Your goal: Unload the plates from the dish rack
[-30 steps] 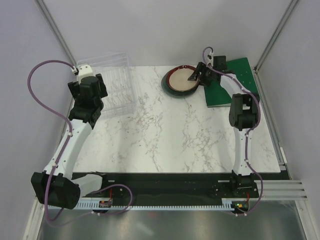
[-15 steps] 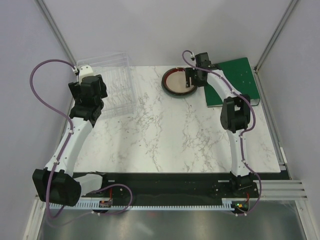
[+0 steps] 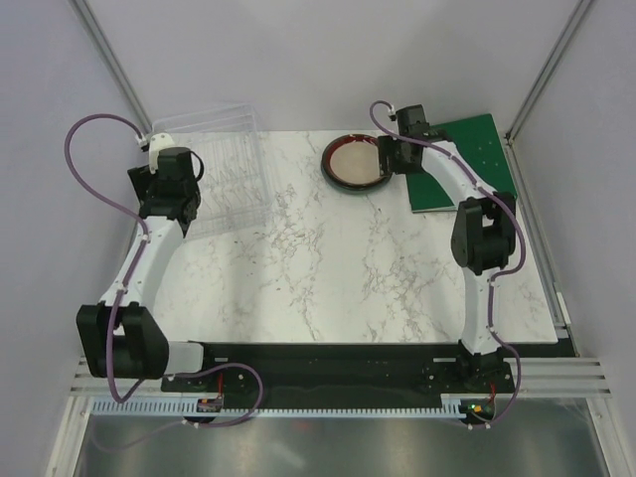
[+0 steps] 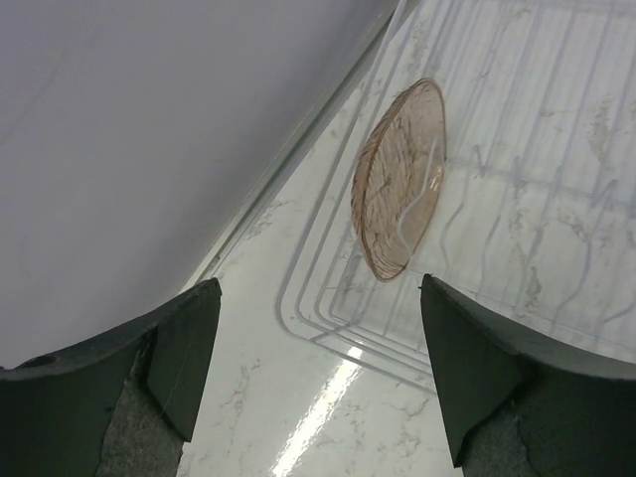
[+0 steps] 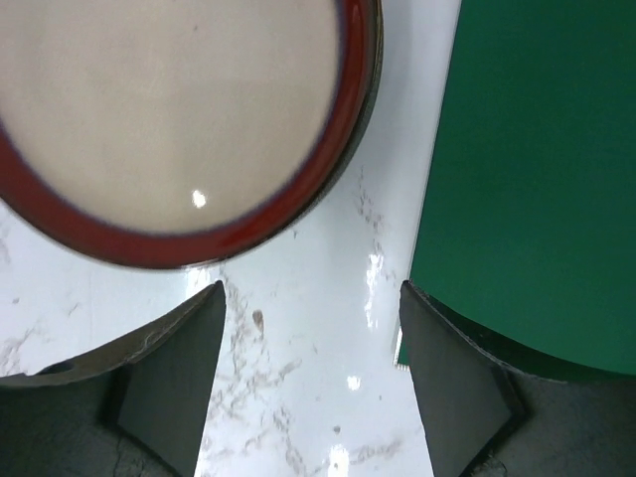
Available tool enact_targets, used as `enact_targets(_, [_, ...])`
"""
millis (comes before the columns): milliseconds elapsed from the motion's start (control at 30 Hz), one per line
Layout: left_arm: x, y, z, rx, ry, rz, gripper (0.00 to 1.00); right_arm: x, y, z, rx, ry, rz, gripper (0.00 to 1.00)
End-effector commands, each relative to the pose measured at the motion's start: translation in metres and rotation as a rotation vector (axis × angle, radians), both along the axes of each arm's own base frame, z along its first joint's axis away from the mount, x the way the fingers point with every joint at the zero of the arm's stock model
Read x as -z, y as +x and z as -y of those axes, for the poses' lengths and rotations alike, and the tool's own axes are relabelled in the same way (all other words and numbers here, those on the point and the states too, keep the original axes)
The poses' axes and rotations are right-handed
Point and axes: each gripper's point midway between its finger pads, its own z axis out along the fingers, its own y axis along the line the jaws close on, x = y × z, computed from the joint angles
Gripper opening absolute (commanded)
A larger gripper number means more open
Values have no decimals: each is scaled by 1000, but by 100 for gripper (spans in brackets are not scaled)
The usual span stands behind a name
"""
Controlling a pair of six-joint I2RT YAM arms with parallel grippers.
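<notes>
At the far left corner of the bench (image 3: 328, 268) stands the clear dish rack (image 3: 224, 164), its upright dividers showing through the see-through walls. The left hand (image 4: 318, 378) hovers beside the rack's near left corner with its dark fingers spread wide and nothing between them; it is released. Its wrist view shows the rack's ribbed floor past the fingers, with a pale pinkish oval shape (image 4: 402, 179) standing on edge at the rack. Whether that is a plate or a reflection in the plastic cannot be told.

Across the bench, at the far side just right of the middle, a reddish-brown plate (image 3: 355, 161) with a dark rim lies flat, face up, its centre pale. A darker edge shows beneath it, but what it belongs to is unclear. The green board (image 3: 482, 139) lies just to the right of the plate, with a strip of bare marble between them. The right hand (image 5: 313, 397) hangs over that strip, close to the plate's rim, fingers apart and holding nothing.
</notes>
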Motion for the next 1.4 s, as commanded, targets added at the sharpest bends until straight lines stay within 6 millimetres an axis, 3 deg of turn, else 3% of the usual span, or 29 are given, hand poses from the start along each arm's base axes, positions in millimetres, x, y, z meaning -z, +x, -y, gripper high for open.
enact_targets(0, [-2,10,-24,-76,36,6,86,-57,-13,-4,-8,44,125,78])
enact_targets(33, [0,12,-34,-97,35,8,86,-69,-16,-6,-14,58,153,77])
enact_targets(100, [10,24,-39,-94,33,-8,85,-64,-26,-7,-15,67,139,77])
enact_targets(133, [8,29,-41,-97,34,-4,85,-74,-29,-9,-22,80,164,77])
enact_targets(233, [25,47,-47,-100,46,-42,84,-76,-39,-11,-32,89,168,77])
enact_targets(500, [69,83,-49,-75,-27,-109,77,-71,-50,-15,-56,117,157,77])
enact_targets(700, [84,93,-53,-80,-35,-153,73,-64,-51,-17,-64,120,140,76])
enact_targets(900, [90,95,-56,-89,-50,-160,56,-61,-53,-18,-69,124,134,75])
enact_targets(1000, [95,93,-58,-104,-52,-178,39,-60,-55,-18,-70,125,132,75])
enact_targets(1033, [96,91,-59,-109,-52,-185,27,-60,-55,-17,-70,123,133,75])
enact_targets(1100, [96,91,-59,-111,-53,-186,15,-62,-55,-17,-72,124,136,75])
enact_targets(1133, [97,91,-60,-114,-52,-189,5,-62,-56,-18,-72,126,135,75])
enact_targets(1267, [95,91,-60,-121,-53,-196,2,-62,-57,-19,-79,129,134,75])
enact_targets(1367, [82,91,-62,-127,-43,-173,2,-60,-58,-19,-81,131,131,75])
